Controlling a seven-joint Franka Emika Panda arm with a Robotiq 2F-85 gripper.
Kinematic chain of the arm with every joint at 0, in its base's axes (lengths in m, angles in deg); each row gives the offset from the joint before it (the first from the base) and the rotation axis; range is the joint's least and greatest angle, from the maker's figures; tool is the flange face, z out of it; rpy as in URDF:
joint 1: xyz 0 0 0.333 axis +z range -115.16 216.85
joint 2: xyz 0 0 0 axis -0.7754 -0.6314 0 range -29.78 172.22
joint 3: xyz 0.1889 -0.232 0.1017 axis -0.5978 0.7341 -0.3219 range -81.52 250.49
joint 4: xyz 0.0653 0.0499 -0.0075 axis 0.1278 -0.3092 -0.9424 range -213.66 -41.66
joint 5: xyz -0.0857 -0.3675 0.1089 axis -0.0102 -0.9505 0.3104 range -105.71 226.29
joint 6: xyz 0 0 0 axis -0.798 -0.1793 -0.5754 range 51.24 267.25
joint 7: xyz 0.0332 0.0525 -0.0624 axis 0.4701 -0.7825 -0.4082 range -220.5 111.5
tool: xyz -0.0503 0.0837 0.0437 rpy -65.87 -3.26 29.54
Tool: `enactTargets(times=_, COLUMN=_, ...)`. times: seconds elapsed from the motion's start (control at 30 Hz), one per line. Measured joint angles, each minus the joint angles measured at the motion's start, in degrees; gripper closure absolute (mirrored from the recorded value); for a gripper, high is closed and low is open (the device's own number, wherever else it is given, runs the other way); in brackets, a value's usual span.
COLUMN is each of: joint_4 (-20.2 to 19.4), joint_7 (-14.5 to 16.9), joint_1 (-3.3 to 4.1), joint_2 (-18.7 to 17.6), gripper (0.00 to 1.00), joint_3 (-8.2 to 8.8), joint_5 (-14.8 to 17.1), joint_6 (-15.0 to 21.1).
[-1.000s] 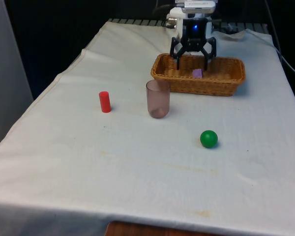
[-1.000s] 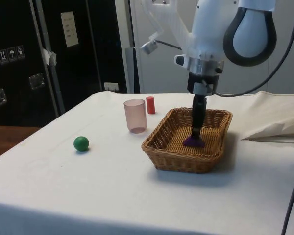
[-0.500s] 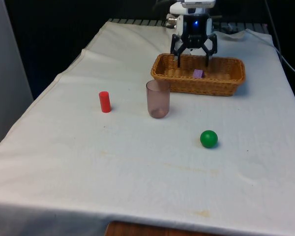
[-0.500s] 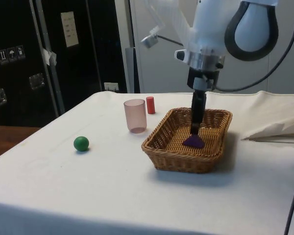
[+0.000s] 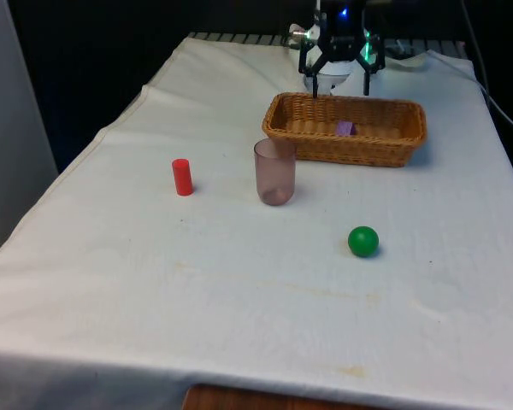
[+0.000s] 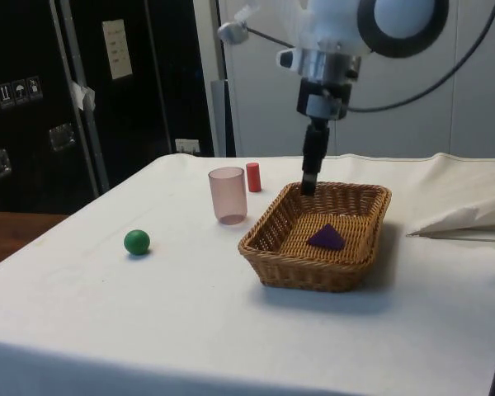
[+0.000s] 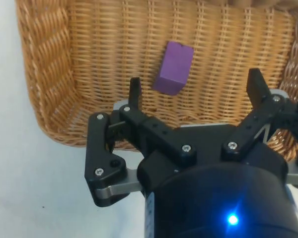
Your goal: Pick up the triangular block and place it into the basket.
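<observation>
The purple triangular block [image 5: 345, 128] [image 6: 326, 238] [image 7: 173, 68] lies on the floor of the wicker basket [image 5: 408, 140] [image 6: 280, 259] [image 7: 44, 74], free of the fingers. My gripper [image 5: 339, 79] [image 6: 308, 186] [image 7: 194, 87] hangs open above the basket's middle, well above the block, with nothing between its fingers. In the wrist view both black fingers [image 7: 134, 92] spread wide over the basket's woven floor.
A translucent pink cup [image 5: 275, 171] [image 6: 228, 195] stands just in front of the basket. A red cylinder [image 5: 182, 177] [image 6: 253, 176] stands towards the front view's left. A green ball [image 5: 363, 241] [image 6: 136, 242] rests nearer the table's front.
The gripper has risen out of the basket and moved a little towards the table's front. The purple block stays lying in the basket, released.
</observation>
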Motion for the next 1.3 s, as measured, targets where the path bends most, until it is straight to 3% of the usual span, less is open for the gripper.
enactTargets(times=0.17, joint_4=3.09, joint_7=0.0, joint_1=0.0, joint_2=1.2, gripper=0.0, joint_3=0.11, joint_5=0.0, joint_6=-4.07)
enactTargets(times=0.63, joint_4=9.63, joint_7=-0.29, joint_1=-0.06, joint_2=0.8, gripper=0.0, joint_3=0.11, joint_5=0.0, joint_6=-9.74)
enactTargets(times=1.3, joint_4=19.42, joint_7=-0.46, joint_1=-0.11, joint_2=-4.93, gripper=0.0, joint_3=0.11, joint_5=-0.17, joint_6=-14.95)
